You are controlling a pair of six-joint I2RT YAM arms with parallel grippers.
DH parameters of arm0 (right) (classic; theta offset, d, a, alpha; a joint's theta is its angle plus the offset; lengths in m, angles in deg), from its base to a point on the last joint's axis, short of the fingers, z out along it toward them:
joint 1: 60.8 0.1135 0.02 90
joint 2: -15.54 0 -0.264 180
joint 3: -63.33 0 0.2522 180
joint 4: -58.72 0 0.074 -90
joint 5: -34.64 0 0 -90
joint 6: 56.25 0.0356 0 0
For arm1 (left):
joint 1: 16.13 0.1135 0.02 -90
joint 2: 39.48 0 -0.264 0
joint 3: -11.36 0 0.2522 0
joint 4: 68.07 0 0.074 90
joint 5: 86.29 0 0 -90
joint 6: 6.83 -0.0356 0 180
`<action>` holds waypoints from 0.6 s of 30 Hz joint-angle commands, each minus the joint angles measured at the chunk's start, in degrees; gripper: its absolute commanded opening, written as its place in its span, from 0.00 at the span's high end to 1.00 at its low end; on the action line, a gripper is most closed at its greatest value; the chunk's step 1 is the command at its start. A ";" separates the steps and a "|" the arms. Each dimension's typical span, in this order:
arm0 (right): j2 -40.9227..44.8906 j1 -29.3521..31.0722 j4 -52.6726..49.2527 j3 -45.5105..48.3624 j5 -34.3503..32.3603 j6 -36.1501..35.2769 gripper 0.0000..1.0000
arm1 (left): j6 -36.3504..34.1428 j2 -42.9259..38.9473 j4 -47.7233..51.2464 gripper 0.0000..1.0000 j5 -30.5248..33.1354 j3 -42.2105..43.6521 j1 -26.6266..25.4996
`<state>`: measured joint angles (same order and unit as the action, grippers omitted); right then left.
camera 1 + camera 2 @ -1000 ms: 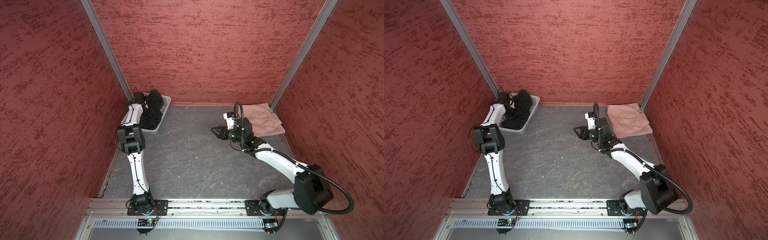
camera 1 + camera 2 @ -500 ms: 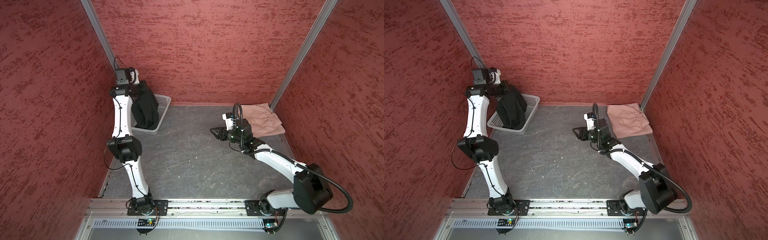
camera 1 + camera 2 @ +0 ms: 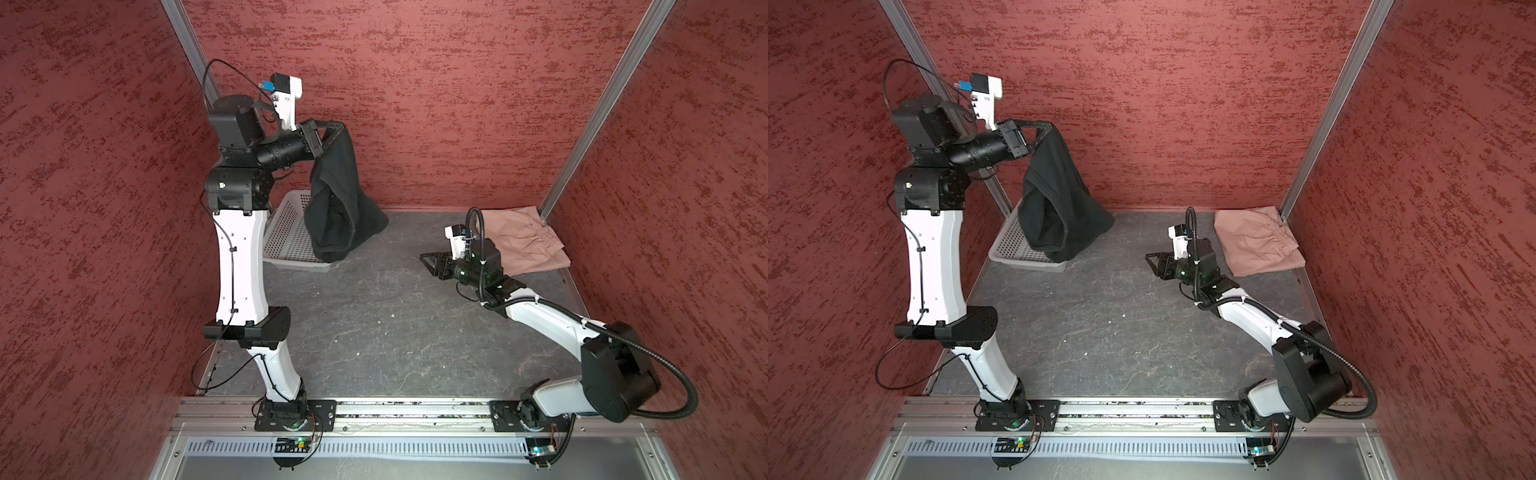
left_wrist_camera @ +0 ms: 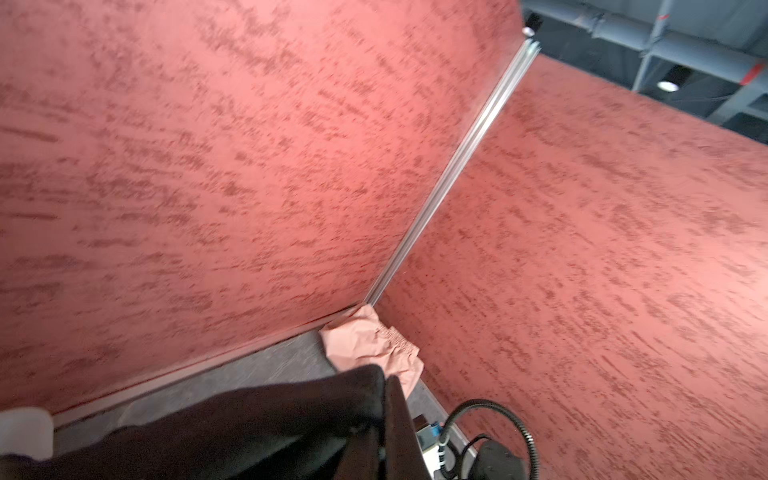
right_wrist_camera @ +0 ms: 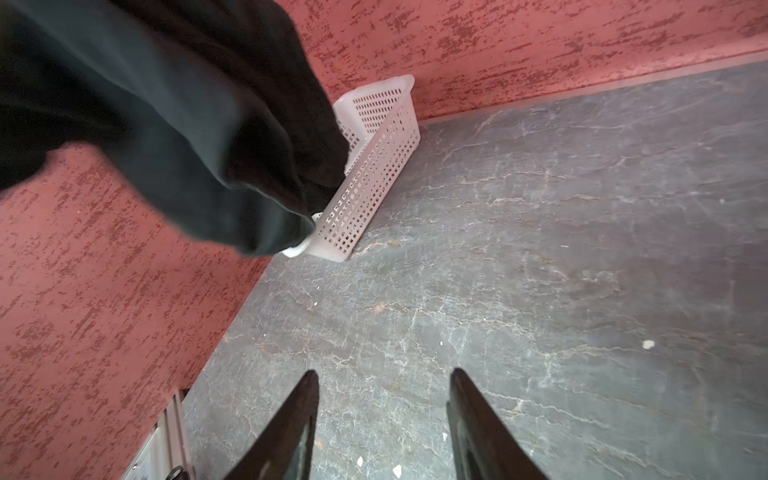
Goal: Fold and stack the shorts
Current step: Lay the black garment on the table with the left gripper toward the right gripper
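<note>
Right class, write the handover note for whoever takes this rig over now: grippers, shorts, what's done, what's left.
Left gripper: shut on the black shorts, held high; they hang over the white basket at the far left.
Right gripper: open, empty, low over the table.
Pink shorts: lying in the far right corner, apparently folded.
Done: the pink pair, it seems.
Left: lay the black shorts flat, fold them, stack them with the pink pair.
</note>
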<state>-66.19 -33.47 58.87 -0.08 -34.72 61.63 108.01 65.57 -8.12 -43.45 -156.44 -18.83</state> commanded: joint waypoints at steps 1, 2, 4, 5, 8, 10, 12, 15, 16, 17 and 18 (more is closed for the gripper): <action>2.24 0.27 -2.51 -0.80 -4.40 -3.47 0.49 | 0.99 -1.86 0.68 1.00 -3.90 0.69 -3.90; 2.94 0.10 -3.74 -1.10 -5.60 -4.32 0.48 | -1.37 -2.24 3.58 1.00 -2.29 2.70 -5.69; 4.21 -0.46 -4.91 -0.91 -6.93 -4.82 0.47 | -5.99 -3.46 6.70 1.00 0.57 8.09 -9.56; 4.67 -0.90 -5.29 -0.84 -6.76 -5.11 0.47 | -7.09 -4.38 6.61 1.00 1.09 11.74 -11.26; 5.67 -1.71 -7.61 -0.84 -7.77 -5.47 0.47 | -8.00 -6.61 5.74 1.00 3.48 21.95 -13.74; 7.00 -2.00 -9.86 -0.58 -9.59 -5.56 0.47 | -9.06 -8.29 4.96 1.00 6.72 29.38 -14.96; 8.43 -2.46 -12.54 -0.45 -12.10 -5.48 0.45 | -8.64 -9.95 1.76 1.00 8.92 38.26 -16.28; 9.60 -2.99 -17.78 -1.81 -14.25 -7.02 0.42 | -7.49 -10.70 -1.67 1.00 11.44 49.38 -16.39; 9.52 -3.01 -19.84 -2.58 -13.90 -8.16 0.40 | -8.30 -10.70 -1.56 1.00 13.75 51.95 -16.07; 9.41 -3.03 -21.76 -3.14 -13.47 -9.12 0.39 | -9.68 -10.45 -0.46 1.00 17.63 53.36 -15.73; 9.32 -3.00 -23.16 -3.40 -12.96 -9.99 0.38 | -10.89 -10.04 1.05 1.00 21.06 54.02 -15.48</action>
<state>-57.49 -36.25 42.39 -1.33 -45.80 55.18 100.36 57.59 -5.06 -31.12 -103.46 -35.15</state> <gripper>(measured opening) 0.612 0.054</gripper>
